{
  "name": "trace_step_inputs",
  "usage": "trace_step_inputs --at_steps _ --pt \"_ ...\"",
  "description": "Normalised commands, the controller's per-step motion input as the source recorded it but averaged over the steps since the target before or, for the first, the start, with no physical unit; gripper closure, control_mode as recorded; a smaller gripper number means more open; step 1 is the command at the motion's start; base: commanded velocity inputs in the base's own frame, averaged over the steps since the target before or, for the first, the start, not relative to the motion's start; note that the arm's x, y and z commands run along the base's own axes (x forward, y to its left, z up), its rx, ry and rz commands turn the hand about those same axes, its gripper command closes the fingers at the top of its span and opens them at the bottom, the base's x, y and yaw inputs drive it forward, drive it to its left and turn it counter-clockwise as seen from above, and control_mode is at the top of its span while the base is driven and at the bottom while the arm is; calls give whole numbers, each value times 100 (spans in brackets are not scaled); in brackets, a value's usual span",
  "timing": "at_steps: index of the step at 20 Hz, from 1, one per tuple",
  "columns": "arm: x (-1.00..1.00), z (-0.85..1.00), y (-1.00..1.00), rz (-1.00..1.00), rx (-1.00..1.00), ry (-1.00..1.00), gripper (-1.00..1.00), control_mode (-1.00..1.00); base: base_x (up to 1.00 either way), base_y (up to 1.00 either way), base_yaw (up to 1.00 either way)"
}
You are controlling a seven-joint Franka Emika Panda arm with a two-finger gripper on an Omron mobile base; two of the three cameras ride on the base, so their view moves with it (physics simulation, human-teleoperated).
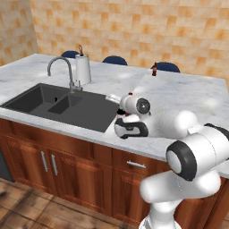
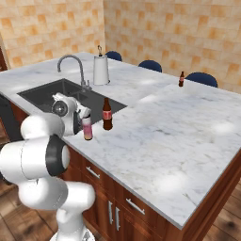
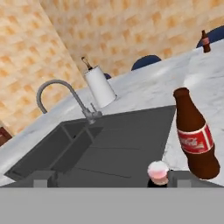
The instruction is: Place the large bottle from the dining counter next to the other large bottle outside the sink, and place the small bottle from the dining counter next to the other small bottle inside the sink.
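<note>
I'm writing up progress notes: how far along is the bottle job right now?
Looks done: the pink large bottle stands on the marble beside the tall brown bottle, outside the sink. In hand: nothing; the pincer is open right by the pink bottle. Left: the small bottle is on the far side of the dining counter and has yet to go into the sink.

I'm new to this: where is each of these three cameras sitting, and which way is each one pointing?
Left base view: behind the arm's left, looking forward and down at the sink; arm at lower right.
Right base view: behind its right, over the counter; arm at lower left, open gripper around the pink bottle.
Hand view: on the hand, facing the faucet; fingertips at bottom.
All share sink, faucet and far small bottle.
</note>
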Motion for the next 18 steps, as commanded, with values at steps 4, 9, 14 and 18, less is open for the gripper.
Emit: trace_step_inputs --at_steps 4,9,14,18 --pt "0 93 0 6 -1 5 -100 -100 0 0 0" --pt "-14 18 4 13 -21 10 -100 -100 0 0 0" --pt "-39 0 0 18 -26 5 -100 -100 0 0 0" --pt "-62 0 0 24 -17 3 -100 -100 0 0 0"
